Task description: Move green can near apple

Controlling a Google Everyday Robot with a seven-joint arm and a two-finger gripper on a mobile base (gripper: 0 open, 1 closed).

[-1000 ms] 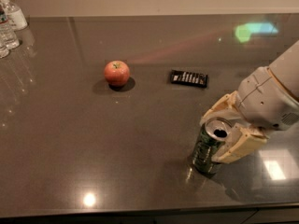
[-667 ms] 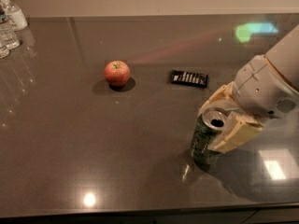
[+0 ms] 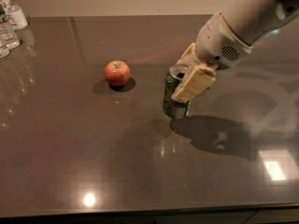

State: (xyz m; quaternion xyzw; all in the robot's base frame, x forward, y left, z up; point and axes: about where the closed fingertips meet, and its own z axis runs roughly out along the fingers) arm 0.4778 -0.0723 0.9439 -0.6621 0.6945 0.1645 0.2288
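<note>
The green can, dark green with a silver top, is held in the air over the middle of the dark table, tilted slightly, a short way right of the apple. My gripper is shut on the green can, with one cream finger across its front and the other behind its top. The apple is small, round and red-orange and sits alone left of the can, with a gap between them. The arm reaches in from the upper right.
Clear plastic bottles stand at the far left corner of the table. The table's front edge runs along the bottom of the view. The arm's shadow lies right of the can.
My gripper has carried the green can from the front right of the table leftward and farther back, close to the apple. The flat black object is now out of sight.
</note>
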